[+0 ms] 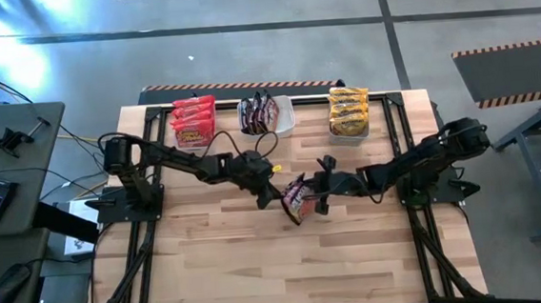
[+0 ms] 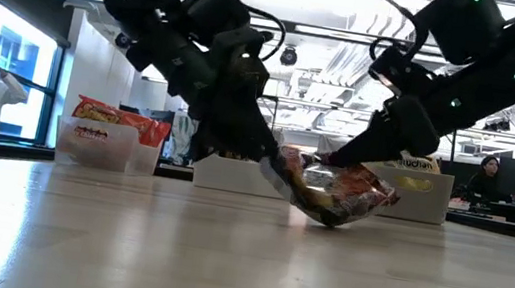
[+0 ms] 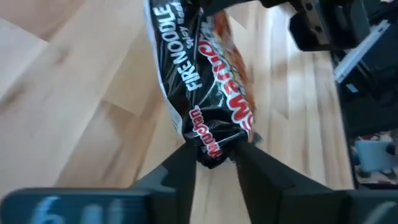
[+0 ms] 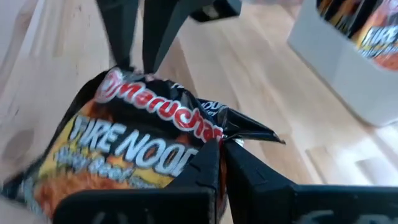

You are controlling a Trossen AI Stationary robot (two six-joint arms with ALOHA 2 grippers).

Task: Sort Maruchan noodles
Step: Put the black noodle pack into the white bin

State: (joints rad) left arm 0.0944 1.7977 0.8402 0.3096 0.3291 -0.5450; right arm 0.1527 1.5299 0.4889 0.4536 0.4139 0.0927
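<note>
Two tools meet at one dark noodle packet (image 1: pixel 298 199) mid-desk: the left tool (image 1: pixel 279 198) is opening around one end, the right tool (image 1: pixel 318 199) is clamped on the other, so its long axis runs tilted between them. Three tubs (image 1: pixel 283 122) of packets line the far edge; bare desk (image 1: pixel 259 267) lies nearer.

Both arms reach inward and meet near the middle of the surface, wrists angled down toward each other. The left gripper (image 1: pixel 281 195) has its jaws opening around one end of the dark noodle packet (image 1: pixel 298 199). The right gripper (image 1: pixel 314 196) clamps the opposite end, its jaws nearly closed.
</note>
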